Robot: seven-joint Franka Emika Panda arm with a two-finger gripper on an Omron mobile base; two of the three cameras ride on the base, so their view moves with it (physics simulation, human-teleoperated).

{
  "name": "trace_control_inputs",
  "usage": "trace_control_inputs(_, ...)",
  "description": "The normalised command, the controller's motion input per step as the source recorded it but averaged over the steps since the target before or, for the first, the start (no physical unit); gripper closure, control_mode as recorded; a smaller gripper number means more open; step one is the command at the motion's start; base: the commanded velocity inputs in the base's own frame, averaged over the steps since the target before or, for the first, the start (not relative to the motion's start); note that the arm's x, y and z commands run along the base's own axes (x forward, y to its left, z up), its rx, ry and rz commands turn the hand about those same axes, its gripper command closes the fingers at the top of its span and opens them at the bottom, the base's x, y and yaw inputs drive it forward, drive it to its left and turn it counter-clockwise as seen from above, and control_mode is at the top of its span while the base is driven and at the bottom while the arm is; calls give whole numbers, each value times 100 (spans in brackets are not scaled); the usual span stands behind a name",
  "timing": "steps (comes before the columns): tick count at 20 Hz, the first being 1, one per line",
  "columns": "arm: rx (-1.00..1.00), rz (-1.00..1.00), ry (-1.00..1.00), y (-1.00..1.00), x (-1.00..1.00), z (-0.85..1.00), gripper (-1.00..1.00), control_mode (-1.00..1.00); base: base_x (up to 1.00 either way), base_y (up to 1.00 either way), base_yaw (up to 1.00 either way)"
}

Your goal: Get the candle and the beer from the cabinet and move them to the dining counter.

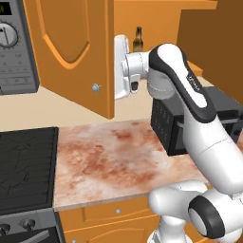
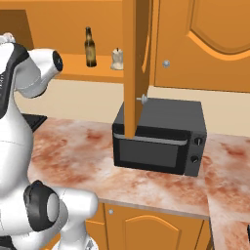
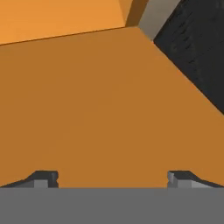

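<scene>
Left base view: white arm rises from lower right, hand end up at the edge of the open cabinet door [image 1: 71, 52], round silver knob [image 1: 96, 88] low on that door. The beer [image 1: 138, 40] shows as neck and shoulders above the arm, inside the cabinet [image 1: 156, 19]; candle hidden here. Black microwave [image 1: 166, 128] partly behind the arm on the marbled counter [image 1: 104, 161]; stove [image 1: 26, 166] at left w/ a grey oven panel [image 1: 16, 47] above it, dial marks on it too small to read. Right base view: beer [image 2: 90, 47] upright on the cabinet shelf [image 2: 83, 66], tan label w/ no legible text; candle [image 2: 116, 59] just beside it to the right, apart, not touching. Door seen edge-on [image 2: 134, 63] in front of the microwave [image 2: 158, 139], whose two knobs show at its right; closed cabinet door [image 2: 205, 44] to the right. Arm at left edge, hand cut off by frame. Hand view: two dark fingers [image 3: 43, 178], set wide apart, nothing between them, gripper [image 3: 113, 179] facing a plain orange panel [image 3: 100, 109] close up; dark textured surface [image 3: 197, 52] at upper right. No brand or readable writing in any view.
</scene>
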Motion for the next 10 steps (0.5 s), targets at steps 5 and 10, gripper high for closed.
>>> trace_control_inputs(5, 0, 20, -2, 54, -16, -4, -100, -100, 0, 0, 0)
trace_control_inputs(10, -2, 12, -9, 76, -19, -6, -100, -100, 0, 0, 0)
